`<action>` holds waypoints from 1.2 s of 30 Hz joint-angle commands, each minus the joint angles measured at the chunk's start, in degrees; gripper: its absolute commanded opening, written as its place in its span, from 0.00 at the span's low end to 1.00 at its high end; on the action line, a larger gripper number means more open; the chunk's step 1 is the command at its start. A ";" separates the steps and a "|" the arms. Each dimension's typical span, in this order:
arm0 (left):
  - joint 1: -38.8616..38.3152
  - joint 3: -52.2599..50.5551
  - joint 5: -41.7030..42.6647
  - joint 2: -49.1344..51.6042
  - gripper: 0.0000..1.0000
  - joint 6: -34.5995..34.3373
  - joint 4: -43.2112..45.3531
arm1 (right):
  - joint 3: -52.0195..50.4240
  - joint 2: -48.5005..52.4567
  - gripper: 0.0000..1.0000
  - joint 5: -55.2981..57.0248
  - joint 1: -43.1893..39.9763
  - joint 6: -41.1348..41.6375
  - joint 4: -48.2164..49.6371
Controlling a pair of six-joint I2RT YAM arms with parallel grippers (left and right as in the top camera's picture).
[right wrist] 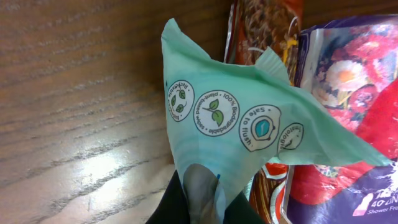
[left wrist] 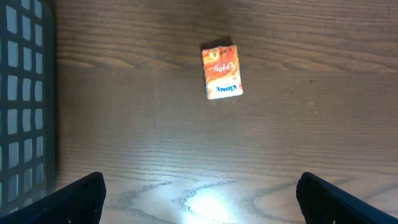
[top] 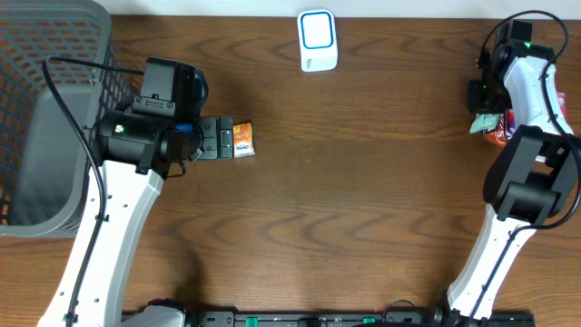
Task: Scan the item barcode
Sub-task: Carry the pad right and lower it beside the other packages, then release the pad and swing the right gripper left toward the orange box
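At the far left stands the grey basket (top: 54,36), and just right of it your left gripper (left wrist: 200,198) hangs over the table with its jaws released wide and nothing between them. The orange packet (left wrist: 221,71) lies flat on the wood just to the right of that gripper in the overhead view. From the left wrist it sits ahead of the spread fingers (left wrist: 81,196), clear of both, and its long axis runs near to far. Farther right, at the far edge near the middle of the table, is the white and blue scanner (top: 318,41). At the far right your right gripper (right wrist: 199,208) is clenched on one edge of the green packet (right wrist: 249,121), which fans out from the pinch. Under and beside it lie a brown packet (right wrist: 264,25) and a purple floral pack (right wrist: 354,87). I judge the green packet to be the item in hand, so the coming move is to let go of it where it is, beside the other packs; the scanner lies well apart to the left of the right gripper and somewhat farther back. The left arm is a little nearer the scanner but holds nothing. The face you can see shows only round printed badges, and no barcode is visible; expect to release the packet onto the table and draw the gripper away.
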 commanded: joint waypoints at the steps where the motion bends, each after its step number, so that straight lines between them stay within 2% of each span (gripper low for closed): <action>1: -0.07 -0.11 -0.52 -0.26 0.98 -0.11 -0.24 | -0.24 1.16 0.09 1.05 0.07 -1.40 -0.20; 5: -0.07 -0.11 -0.52 -0.26 0.98 -0.11 -0.22 | -0.24 1.14 0.17 3.26 0.07 -0.63 -0.92; 7: -0.07 -0.11 -0.52 -0.26 0.98 -0.11 -0.22 | -0.24 1.11 0.27 3.98 0.09 -0.07 -1.09; 8: -0.07 -0.11 -0.52 -0.26 0.98 -0.11 -0.22 | -0.24 0.96 0.29 3.98 0.11 0.28 -1.29; 15: -0.07 -0.11 -0.52 -0.26 0.98 -0.11 -0.22 | -0.04 -1.70 0.36 3.76 0.42 3.80 -1.03; 18: -0.07 -0.11 -0.52 -0.26 0.98 -0.11 -0.22 | 0.02 -3.69 0.54 3.54 0.85 4.46 -0.57; 20: -0.07 -0.11 -0.52 -0.26 0.98 -0.11 -0.22 | 0.02 -5.38 0.56 3.26 1.44 5.77 -0.37; 21: -0.07 -0.11 -0.52 -0.26 0.98 -0.11 -0.22 | 0.02 -6.34 0.61 2.82 1.77 6.34 -0.37; 26: -0.07 -0.11 -0.52 -0.26 0.98 -0.11 -0.22 | 0.02 -11.30 0.64 -3.69 3.87 6.49 -0.09; 27: -0.07 -0.11 -0.52 -0.26 0.98 -0.11 -0.22 | 0.02 -12.15 0.77 -5.05 4.33 7.06 -0.11; 28: -0.07 -0.11 -0.52 -0.26 0.98 -0.11 -0.22 | 0.02 -13.27 0.83 -7.04 5.01 8.07 -0.20; 31: -0.07 -0.11 -0.50 -0.26 0.98 -0.11 -0.22 | 0.02 -15.61 0.86 -12.90 6.86 10.21 -0.81; 32: -0.07 -0.11 -0.52 -0.26 0.98 -0.11 -0.22 | 0.02 -16.35 0.99 -15.58 7.69 10.91 -1.05; 36: -0.07 -0.11 -0.52 -0.26 0.98 -0.11 -0.22 | 0.02 -17.11 0.99 -24.94 10.58 14.16 -1.70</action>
